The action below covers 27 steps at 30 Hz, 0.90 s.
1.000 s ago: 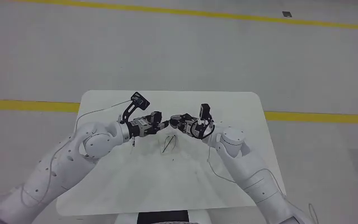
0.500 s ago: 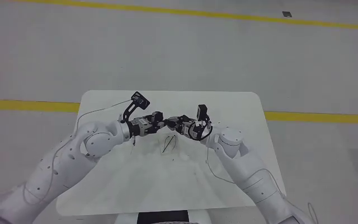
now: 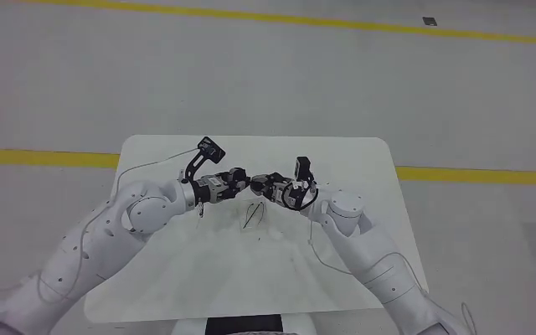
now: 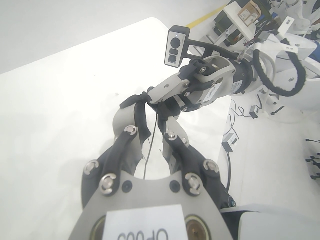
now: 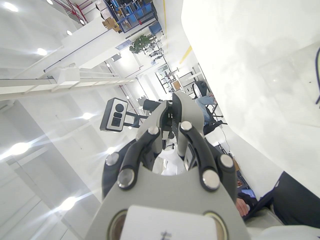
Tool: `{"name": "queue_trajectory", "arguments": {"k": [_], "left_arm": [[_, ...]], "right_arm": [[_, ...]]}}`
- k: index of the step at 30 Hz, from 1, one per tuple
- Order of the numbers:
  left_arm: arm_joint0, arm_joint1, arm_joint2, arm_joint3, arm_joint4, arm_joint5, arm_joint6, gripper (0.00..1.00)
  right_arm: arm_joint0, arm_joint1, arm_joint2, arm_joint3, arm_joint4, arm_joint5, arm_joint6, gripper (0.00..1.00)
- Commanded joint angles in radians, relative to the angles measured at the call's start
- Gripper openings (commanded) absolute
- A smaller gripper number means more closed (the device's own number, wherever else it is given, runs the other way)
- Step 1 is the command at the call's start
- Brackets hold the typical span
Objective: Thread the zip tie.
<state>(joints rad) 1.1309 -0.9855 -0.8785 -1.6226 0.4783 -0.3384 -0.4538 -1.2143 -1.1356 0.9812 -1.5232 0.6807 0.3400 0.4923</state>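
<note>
Two robot hands meet tip to tip above the middle of the white surface (image 3: 167,167).

The left hand (image 3: 241,178) is part way open. Its two fingers (image 4: 140,118) are spread, with a clear gap between them. I cannot see it holding anything.

The right hand (image 3: 256,182) points straight at the left hand. Its two fingers are pressed close together, with almost no gap at the tips. I cannot tell if something small is pinched there. In the left wrist view the right hand's tips sit right at the open end of the left hand. They are so near one dark finger pad that I cannot tell if they touch.

The zip tie (image 3: 253,214) is a thin dark loop. From the top it lies just beside the two hands, on the side nearer the robot's body. It is a bit closer to the right hand's tips.

In the left wrist view a thin black strand (image 4: 150,142) runs down the gap between the left hand's fingers. Its far end stops by the right hand's tips. I cannot tell if either hand touches it.
</note>
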Motion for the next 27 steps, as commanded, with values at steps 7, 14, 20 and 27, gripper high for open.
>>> {"name": "queue_trajectory", "arguments": {"k": [7, 14, 20, 27], "left_arm": [[-0.006, -0.004, 0.009, -0.001, -0.010, -0.002, -0.002, 0.05], [-0.011, -0.004, 0.017, -0.001, -0.017, -0.002, 0.000, 0.04], [-0.013, -0.002, 0.018, 0.003, -0.018, -0.002, 0.001, 0.05], [-0.012, 0.000, 0.018, 0.002, -0.017, -0.002, 0.004, 0.14]], "right_arm": [[0.004, 0.001, -0.002, 0.002, 0.005, 0.000, -0.005, 0.00], [0.004, 0.001, -0.003, 0.000, 0.008, 0.000, -0.008, 0.00], [0.001, 0.002, -0.001, -0.006, 0.007, 0.000, -0.007, 0.00], [-0.002, 0.003, 0.001, -0.011, 0.004, 0.000, -0.005, 0.00]]}}
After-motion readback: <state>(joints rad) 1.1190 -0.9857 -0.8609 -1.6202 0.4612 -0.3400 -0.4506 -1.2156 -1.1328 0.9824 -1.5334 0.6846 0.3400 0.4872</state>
